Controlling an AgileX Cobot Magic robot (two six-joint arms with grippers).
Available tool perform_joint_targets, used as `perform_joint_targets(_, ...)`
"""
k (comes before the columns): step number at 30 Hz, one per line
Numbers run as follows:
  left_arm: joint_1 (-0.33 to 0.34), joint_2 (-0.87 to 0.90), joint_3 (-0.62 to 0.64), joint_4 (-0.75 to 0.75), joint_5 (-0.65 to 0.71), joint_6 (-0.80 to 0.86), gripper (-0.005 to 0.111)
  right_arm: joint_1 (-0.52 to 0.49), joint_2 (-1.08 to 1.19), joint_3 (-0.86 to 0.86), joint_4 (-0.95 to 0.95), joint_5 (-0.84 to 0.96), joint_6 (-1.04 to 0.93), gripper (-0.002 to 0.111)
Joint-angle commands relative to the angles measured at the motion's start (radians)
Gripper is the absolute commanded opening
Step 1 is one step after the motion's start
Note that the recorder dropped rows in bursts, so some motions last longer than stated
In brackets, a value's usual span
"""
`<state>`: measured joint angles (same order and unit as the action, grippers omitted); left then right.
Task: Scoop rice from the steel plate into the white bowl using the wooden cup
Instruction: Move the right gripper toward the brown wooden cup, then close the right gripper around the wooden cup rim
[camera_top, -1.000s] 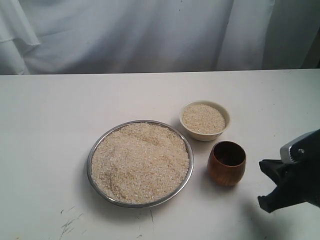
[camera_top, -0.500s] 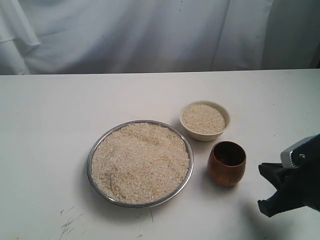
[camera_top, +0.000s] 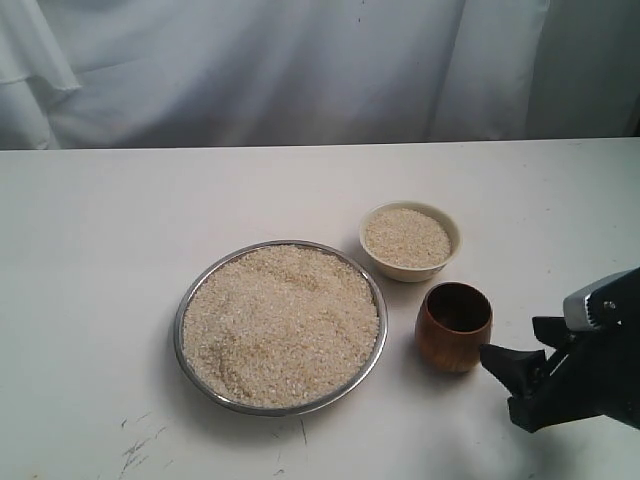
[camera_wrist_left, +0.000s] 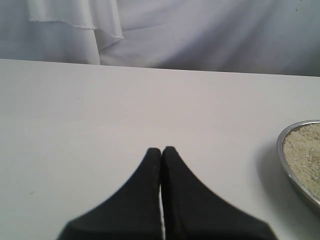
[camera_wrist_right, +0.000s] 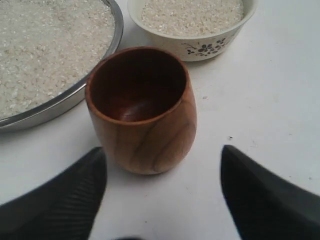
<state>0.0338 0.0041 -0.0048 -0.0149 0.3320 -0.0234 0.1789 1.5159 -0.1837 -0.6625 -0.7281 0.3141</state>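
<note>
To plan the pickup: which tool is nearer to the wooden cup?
Right. The right tool is open just beside the wooden cup, not touching; the left tool is shut, beyond the steel plate.

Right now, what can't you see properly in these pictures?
- Left wrist view: the plate is mostly cut off by the picture's edge; only a sliver shows.
- Right wrist view: part of the bowl is cut off by the edge.
- Exterior view: the arm behind the right gripper runs out of the picture, and the left gripper is not in it at all.
- Every view: rice hides the plate's bottom.
</note>
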Motion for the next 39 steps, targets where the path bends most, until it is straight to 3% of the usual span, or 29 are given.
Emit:
perform_joint_targets(1, -0.003, -0.004, 0.005, 0.001, -0.013, 0.0, 0.0, 0.001, 0.002, 0.005, 0.024, -0.025, -0.004, 0.078)
perform_joint_targets(11, -0.003, -0.004, 0.005, 0.001, -0.013, 0.0, 0.0, 0.001, 0.002, -0.051, -0.012, 0.0, -0.008, 0.078)
perform_joint_targets(16, -0.003, -0.004, 0.005, 0.001, -0.013, 0.0, 0.0, 0.001, 0.002, -0.147, -0.201, 0.135, 0.097, 0.078)
perform_joint_targets(21, -0.003, -0.004, 0.005, 0.001, -0.013, 0.0, 0.0, 0.001, 0.002, -0.173, -0.355, 0.064, 0.179, 0.078)
perform_joint_targets(27, -0.003, -0.004, 0.005, 0.001, -0.013, 0.0, 0.0, 0.001, 0.002, -0.256, -0.377, 0.092, 0.188, 0.078)
perform_joint_targets(29, -0.003, -0.004, 0.005, 0.001, -0.013, 0.0, 0.0, 0.001, 0.002, -0.303, -0.399, 0.139, 0.299, 0.078)
perform_joint_targets(32, -0.003, -0.004, 0.005, 0.001, -0.013, 0.0, 0.0, 0.001, 0.002, -0.357, -0.584, 0.096, 0.565, 0.078)
perform_joint_targets(35, -0.003, -0.004, 0.005, 0.001, -0.013, 0.0, 0.0, 0.001, 0.002, -0.384, -0.62, 0.059, 0.623, 0.078)
perform_joint_targets(39, -0.003, -0.004, 0.005, 0.001, -0.013, 0.0, 0.0, 0.057, 0.002, -0.395, -0.662, 0.187, 0.65, 0.078)
